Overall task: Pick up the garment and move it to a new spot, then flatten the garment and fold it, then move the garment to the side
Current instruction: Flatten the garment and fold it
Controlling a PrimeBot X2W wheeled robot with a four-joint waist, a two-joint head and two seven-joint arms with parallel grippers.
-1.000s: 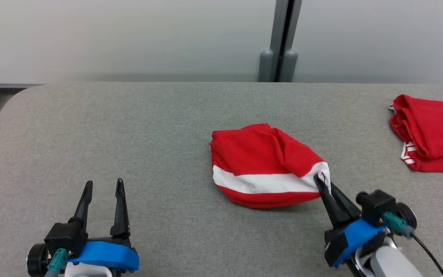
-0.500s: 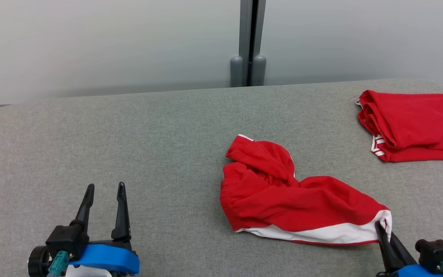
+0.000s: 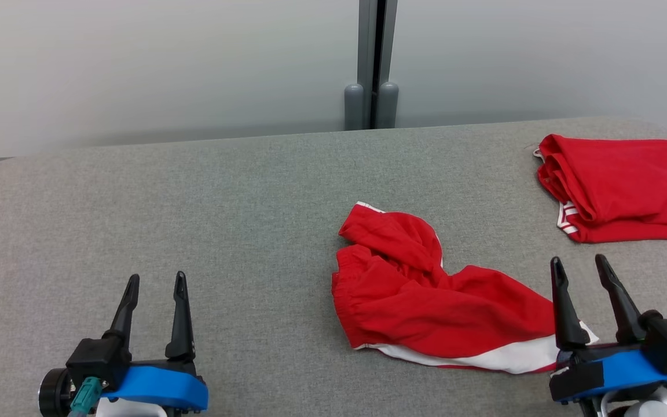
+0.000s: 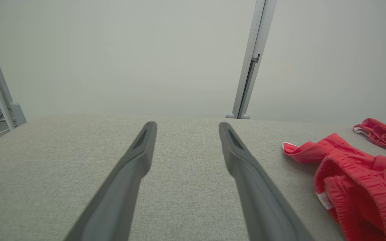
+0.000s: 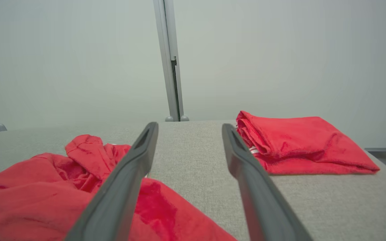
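The garment (image 3: 432, 295), red shorts with a white stripe, lies crumpled and partly spread on the grey table (image 3: 223, 220), right of centre. In the left wrist view the garment (image 4: 357, 187) sits at the right edge; in the right wrist view the garment (image 5: 55, 187) lies low on the left. My right gripper (image 3: 579, 266) stands open at the lower right, raised over the garment's white corner, with nothing between its fingers (image 5: 136, 157). At the lower left my left gripper (image 3: 156, 280) is open over bare table, well left of the garment.
A second red garment (image 3: 617, 185), folded, lies at the table's far right corner, near the rounded edge. A grey post (image 3: 371, 63) rises behind the table against a pale wall. Bare table stretches across the left half.
My right gripper has let go of the garment's white corner, opened, and lifted to point away from me. The garment stays where it was dragged. The left arm has not moved.
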